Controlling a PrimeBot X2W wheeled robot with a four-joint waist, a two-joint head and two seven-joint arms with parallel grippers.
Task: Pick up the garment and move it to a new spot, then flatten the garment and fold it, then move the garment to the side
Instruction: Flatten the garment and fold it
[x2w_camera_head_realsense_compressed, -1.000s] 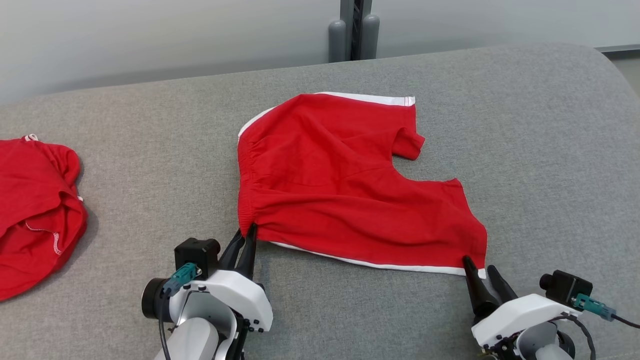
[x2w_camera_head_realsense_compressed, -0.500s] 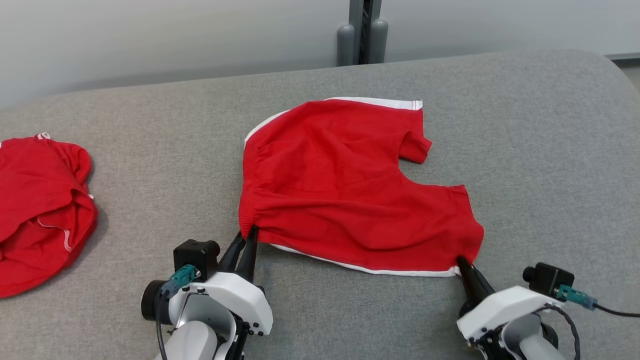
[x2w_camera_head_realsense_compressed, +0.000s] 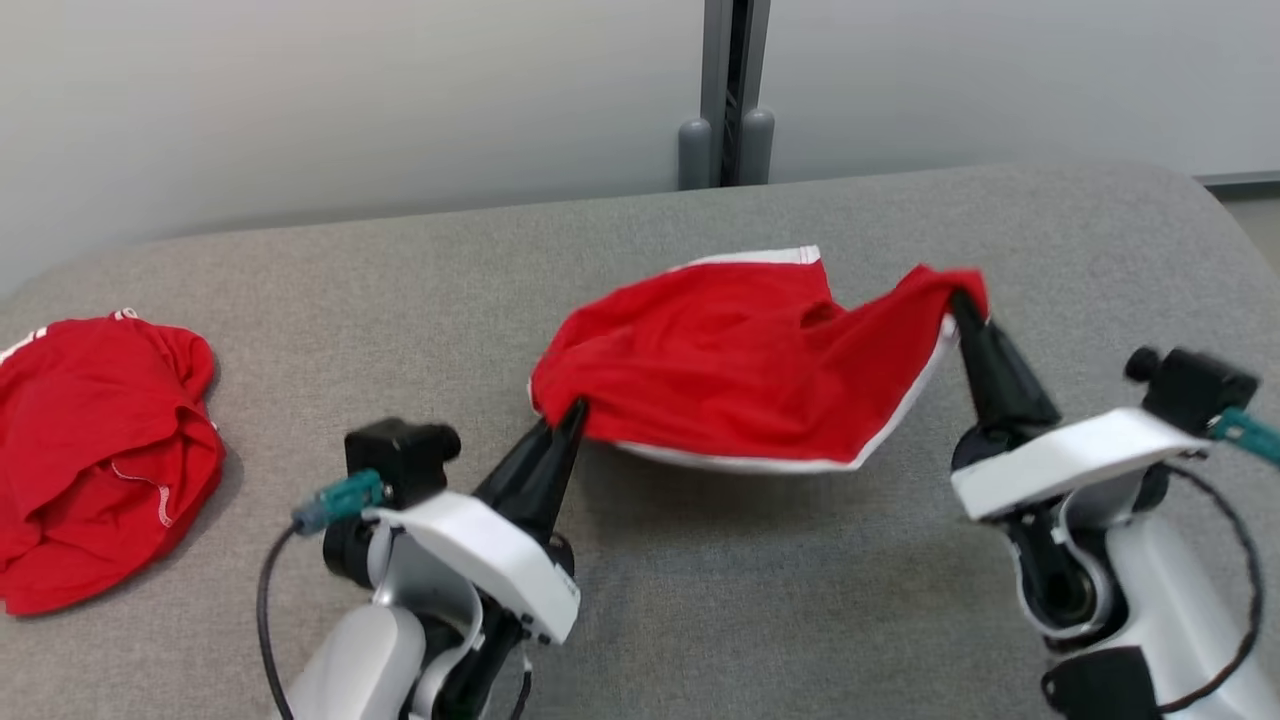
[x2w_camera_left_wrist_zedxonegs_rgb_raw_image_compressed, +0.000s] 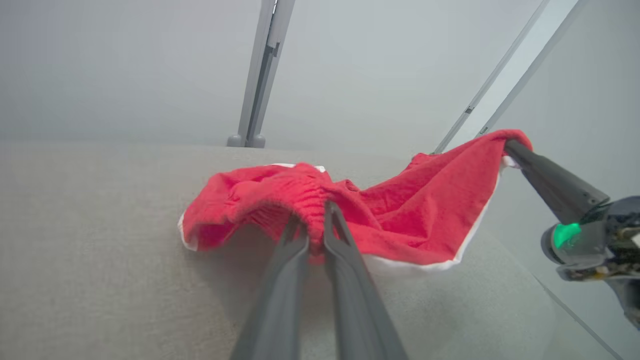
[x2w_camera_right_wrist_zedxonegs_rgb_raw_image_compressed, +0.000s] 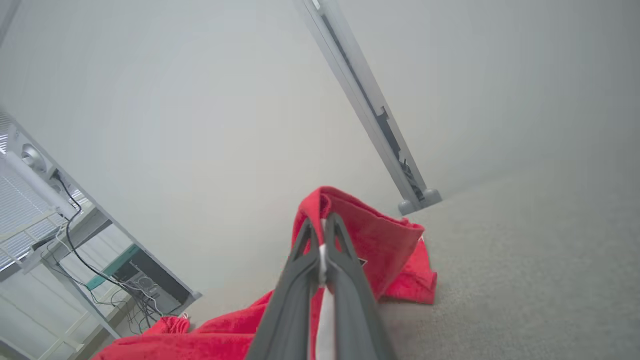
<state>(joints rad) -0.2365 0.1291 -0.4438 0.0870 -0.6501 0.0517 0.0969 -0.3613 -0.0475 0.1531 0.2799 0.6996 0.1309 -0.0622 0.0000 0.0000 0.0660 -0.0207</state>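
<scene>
**Head view.** The garment (x2w_camera_head_realsense_compressed: 740, 370), red with white trim, is seen near the middle of the grey cushion (x2w_camera_head_realsense_compressed: 800, 600), strung between the two grippers. The left gripper (x2w_camera_head_realsense_compressed: 575, 408) is clenched on the gathered waistband corner at the near left. The right gripper (x2w_camera_head_realsense_compressed: 962, 300) is clenched on the white-trimmed corner at the right and is held higher. The cloth sags between the two grips, and a shadow is cast on the cushion under its near edge. The far hem, with its white band, appears to lie on the cushion. A second garment (x2w_camera_head_realsense_compressed: 100, 450), also red, is bunched on the cushion well apart to the left. A grey post (x2w_camera_head_realsense_compressed: 735, 90) is seen against the pale wall (x2w_camera_head_realsense_compressed: 350, 100) behind.

**Left wrist view.** Both fingers (x2w_camera_left_wrist_zedxonegs_rgb_raw_image_compressed: 280, 300) are seen pressed together on the elastic waistband, with red cloth bulging around the tips. The left part of the garment is hung from the fingers. The right gripper is seen at the right, pinched on the raised corner, clear of the cushion. A green light (x2w_camera_left_wrist_zedxonegs_rgb_raw_image_compressed: 565, 234) is lit on its body.

**Right wrist view.** The fingers are seen closed on the garment's edge, with a strip of white trim caught between them. The red cloth is draped from the tips down to the cushion. A white rack (x2w_camera_right_wrist_zedxonegs_rgb_raw_image_compressed: 60, 220) with cables (x2w_camera_right_wrist_zedxonegs_rgb_raw_image_compressed: 107, 285) is noted at the far left.
</scene>
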